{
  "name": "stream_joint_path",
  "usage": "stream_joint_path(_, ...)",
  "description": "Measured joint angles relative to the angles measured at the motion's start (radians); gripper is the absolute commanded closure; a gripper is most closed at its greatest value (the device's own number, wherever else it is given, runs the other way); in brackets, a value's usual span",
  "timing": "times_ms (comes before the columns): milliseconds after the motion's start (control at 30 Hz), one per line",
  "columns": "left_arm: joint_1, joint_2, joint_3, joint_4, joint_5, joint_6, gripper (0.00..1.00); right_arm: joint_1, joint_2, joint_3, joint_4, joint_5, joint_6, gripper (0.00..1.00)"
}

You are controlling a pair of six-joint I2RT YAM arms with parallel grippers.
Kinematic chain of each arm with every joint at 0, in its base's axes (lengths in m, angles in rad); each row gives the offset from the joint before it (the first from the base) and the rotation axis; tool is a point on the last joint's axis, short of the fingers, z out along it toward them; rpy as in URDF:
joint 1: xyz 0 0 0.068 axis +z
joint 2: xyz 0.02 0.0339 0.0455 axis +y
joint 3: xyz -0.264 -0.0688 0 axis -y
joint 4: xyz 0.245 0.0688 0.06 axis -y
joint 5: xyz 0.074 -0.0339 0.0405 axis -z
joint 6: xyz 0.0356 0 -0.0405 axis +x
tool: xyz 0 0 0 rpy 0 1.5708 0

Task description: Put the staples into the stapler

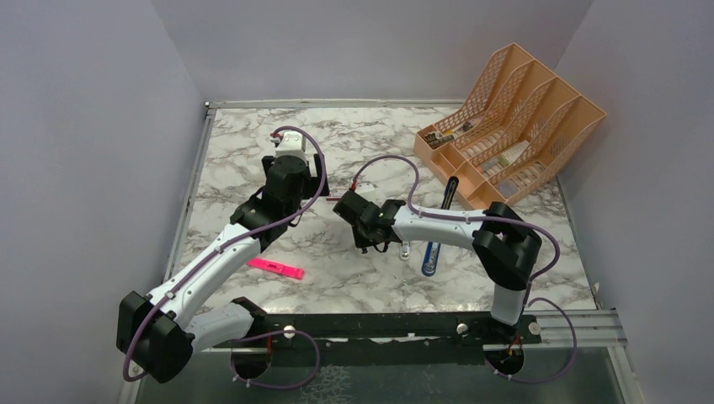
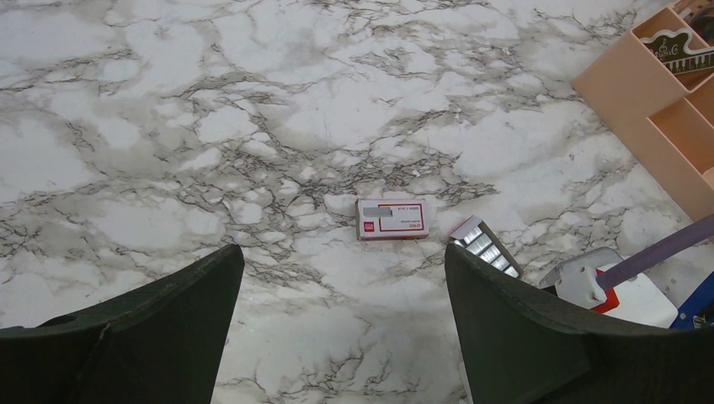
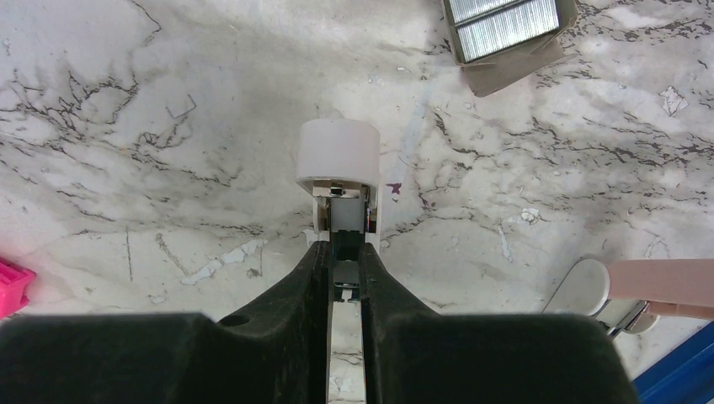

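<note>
The white stapler (image 3: 338, 151) lies on the marble table, rounded end away from me, its metal channel between my fingers. My right gripper (image 3: 344, 252) is shut on that channel; in the top view this gripper (image 1: 358, 220) covers the stapler. The staples (image 3: 503, 18) are silver strips in an open cardboard tray just beyond the stapler; they also show in the left wrist view (image 2: 484, 247). The red-and-white box (image 2: 391, 219) lies flat beside the tray. My left gripper (image 2: 343, 252) is open and empty, hovering above the table short of the box; in the top view it (image 1: 290, 164) is left of the right gripper.
A peach desk organizer (image 1: 509, 126) stands at the back right. A pink object (image 1: 275, 268) lies front left. A long blue-and-black object (image 1: 430, 257) lies under the right arm. A white-tipped peach piece (image 3: 589, 286) lies right of the stapler.
</note>
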Motion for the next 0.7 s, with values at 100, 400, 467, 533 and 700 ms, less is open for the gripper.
stream_joint_path(100,0.000,0.000,0.000,0.000,0.000,0.000,0.10,0.000,0.003,0.000,0.002,0.000,0.000,0.82)
stream_joint_path(400,0.000,0.000,0.000,0.000,0.000,0.000,0.10,-0.004,0.004,0.000,0.007,-0.001,-0.003,0.82)
stream_joint_path(467,0.000,0.000,0.000,0.000,0.000,0.000,0.10,-0.005,0.005,0.000,0.008,-0.002,-0.004,0.82)
stream_joint_path(533,0.000,0.000,0.000,0.000,0.000,0.000,0.10,-0.006,0.005,0.000,0.008,-0.003,-0.004,0.82)
stream_joint_path(700,0.000,0.000,0.000,0.000,0.000,0.000,0.10,-0.006,0.005,-0.002,0.010,-0.011,-0.004,0.82)
